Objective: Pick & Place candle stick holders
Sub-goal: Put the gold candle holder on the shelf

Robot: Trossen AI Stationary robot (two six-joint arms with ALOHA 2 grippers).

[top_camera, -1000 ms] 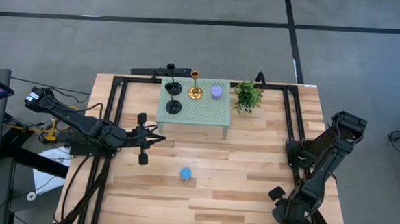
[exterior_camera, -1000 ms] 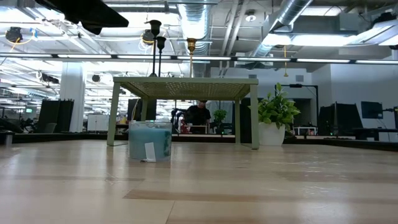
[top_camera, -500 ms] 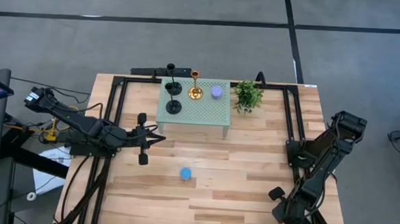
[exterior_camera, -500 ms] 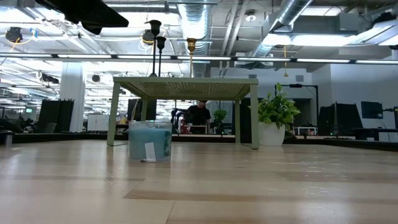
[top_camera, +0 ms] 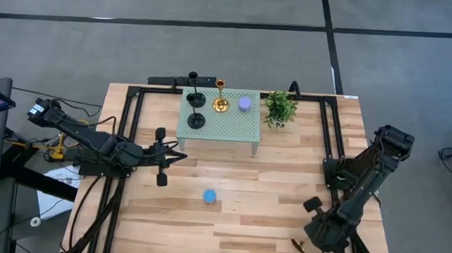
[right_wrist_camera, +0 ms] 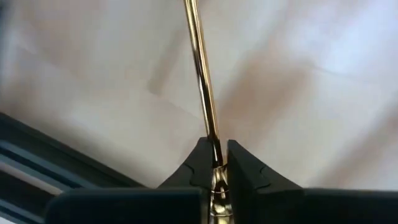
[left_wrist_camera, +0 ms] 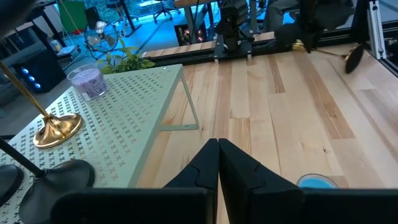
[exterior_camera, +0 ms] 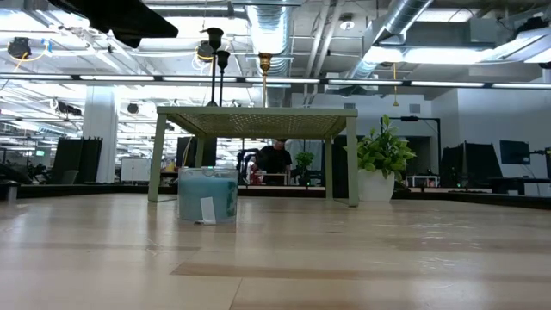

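Observation:
On the small green table (top_camera: 226, 128) stand two black candle stick holders (top_camera: 197, 100) (top_camera: 198, 120) and a gold one (top_camera: 220, 104), each on its round base. A second gold holder (top_camera: 299, 246) is at the near right, with my right gripper (top_camera: 311, 239) shut on its stem. My left gripper (top_camera: 162, 156) hovers shut off the green table's near left corner, with nothing in it. My right gripper pinches the gold holder's slim stem (right_wrist_camera: 214, 153) between its two fingers. The stem lies roughly level, across the fingers. The holder lies tipped on its side, its round base (top_camera: 299, 246) toward the table's left; whether the base touches the wood I cannot tell.
A purple candle (top_camera: 245, 103) sits on the green table and a potted plant (top_camera: 280, 108) stands to its right. A blue candle (top_camera: 208, 195) stands on the wooden table (top_camera: 269, 191) near the middle. Black rails (top_camera: 331, 124) run along both sides. A person (exterior_camera: 275, 159) is beyond the table.
My right gripper has come in from the table's near edge toward the far side and a little left. The gold holder has come with it, and its base now shows in full on the wood.

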